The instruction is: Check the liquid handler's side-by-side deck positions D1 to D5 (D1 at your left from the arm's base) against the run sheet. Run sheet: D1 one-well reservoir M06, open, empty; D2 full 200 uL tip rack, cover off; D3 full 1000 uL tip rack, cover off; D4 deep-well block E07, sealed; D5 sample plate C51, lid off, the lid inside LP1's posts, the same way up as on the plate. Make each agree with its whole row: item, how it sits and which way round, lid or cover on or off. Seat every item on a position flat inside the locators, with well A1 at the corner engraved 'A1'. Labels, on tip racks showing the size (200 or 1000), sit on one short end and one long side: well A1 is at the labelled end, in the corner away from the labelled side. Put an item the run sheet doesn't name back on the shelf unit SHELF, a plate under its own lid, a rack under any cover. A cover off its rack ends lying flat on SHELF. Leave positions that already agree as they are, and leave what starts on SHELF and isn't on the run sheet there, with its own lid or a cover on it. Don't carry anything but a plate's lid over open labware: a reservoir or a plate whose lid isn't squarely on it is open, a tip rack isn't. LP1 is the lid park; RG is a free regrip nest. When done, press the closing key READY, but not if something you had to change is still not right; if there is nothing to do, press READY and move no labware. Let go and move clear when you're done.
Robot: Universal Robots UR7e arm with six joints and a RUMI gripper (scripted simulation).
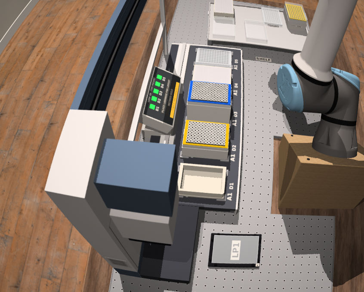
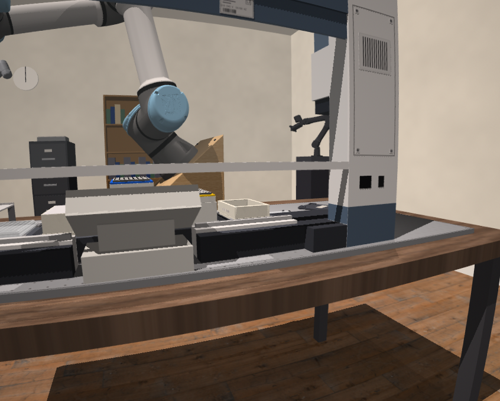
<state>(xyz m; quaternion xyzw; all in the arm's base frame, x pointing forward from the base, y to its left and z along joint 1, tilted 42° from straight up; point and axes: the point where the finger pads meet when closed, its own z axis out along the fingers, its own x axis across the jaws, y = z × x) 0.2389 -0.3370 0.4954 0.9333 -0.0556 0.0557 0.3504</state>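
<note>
The deck (image 1: 212,121) holds five items in a row. D1 has an open cream reservoir (image 1: 202,181), which also shows in the exterior view (image 2: 242,207). D2 has a yellow-framed tip rack (image 1: 206,133) with no cover. D3 has a taller blue-framed tip rack (image 1: 209,91) with no cover. D4 has a white flat-topped block (image 1: 211,73). D5 has a clear well plate (image 1: 213,57); I cannot tell if a lid is on it. The lid park LP1 (image 1: 234,250) shows only its label. Only a small grey end of my gripper (image 2: 3,69) shows at the left edge, high above the bench, holding nothing.
SHELF (image 1: 258,26) at the back carries a white block (image 1: 223,7), two clear covers or lids (image 1: 223,29) (image 1: 255,30), a clear plate (image 1: 272,15) and a yellow tip rack (image 1: 295,13). The handler's head (image 1: 136,179) overhangs near D1. A panel (image 1: 158,91) shows green lights.
</note>
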